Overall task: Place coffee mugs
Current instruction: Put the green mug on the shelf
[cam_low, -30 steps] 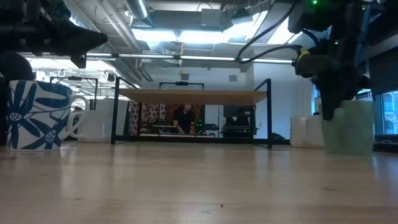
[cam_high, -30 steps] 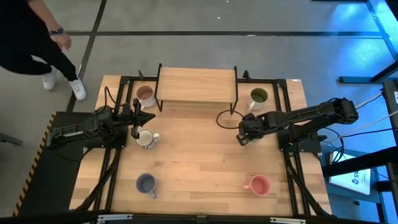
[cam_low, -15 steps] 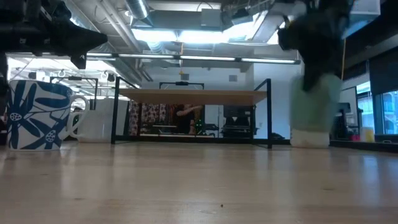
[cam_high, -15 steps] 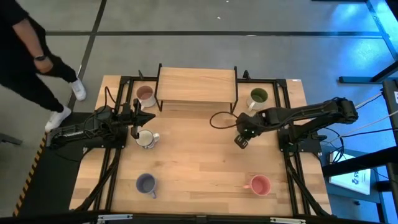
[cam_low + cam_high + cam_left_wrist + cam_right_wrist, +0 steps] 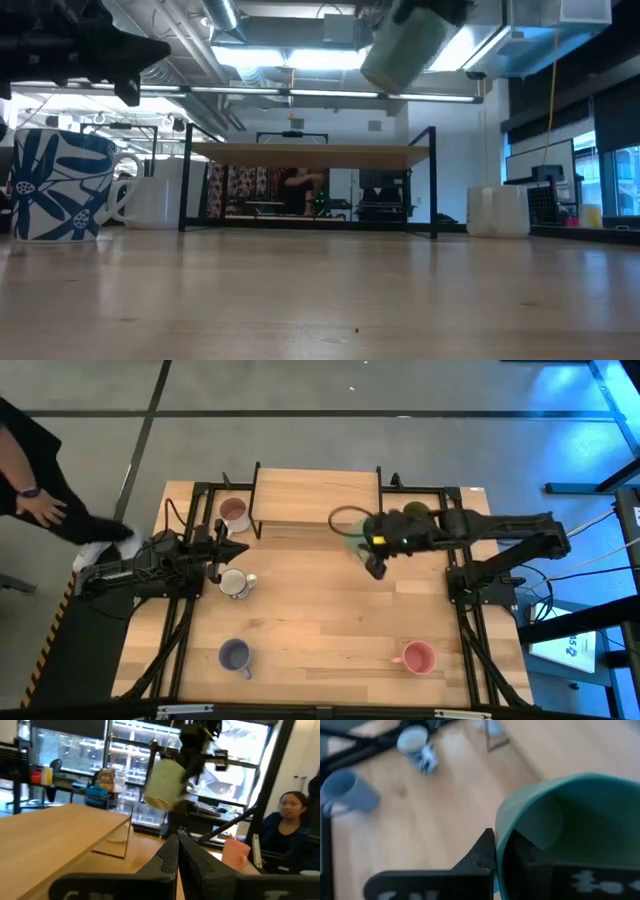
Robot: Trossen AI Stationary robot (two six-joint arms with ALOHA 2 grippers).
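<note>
My right gripper (image 5: 372,552) is shut on the green mug (image 5: 350,540), high above the table near the right front leg of the wooden shelf (image 5: 315,495). The mug also shows in the low view (image 5: 403,45) and in the left wrist view (image 5: 164,784). My left gripper (image 5: 217,565) is shut and empty (image 5: 178,851), beside and above the white mug with a blue pattern (image 5: 235,583), which stands on its base (image 5: 55,185). A dusty pink mug (image 5: 233,513), an olive mug (image 5: 415,515), a purple-blue mug (image 5: 235,656) and a coral pink mug (image 5: 417,657) stand on the table. My right gripper holds the green mug by its rim (image 5: 501,827), one finger inside the mug and one finger (image 5: 481,854) outside its wall. The fingers come from above. The mug is lifted clear of the table and hangs tilted below the gripper (image 5: 403,45).
The shelf stands on black legs at the table's far middle, with open room under it (image 5: 310,190). Black frame rails (image 5: 185,620) run along both sides of the table. A person (image 5: 35,490) stands off the table's far left corner; another person (image 5: 290,820) sits beyond the table.
My right gripper has gone up and toward the table's left and far edges, toward the shelf, carrying the green mug. The mug has risen from table height to well clear of it and is now tilted. The person at the far left has shifted.
</note>
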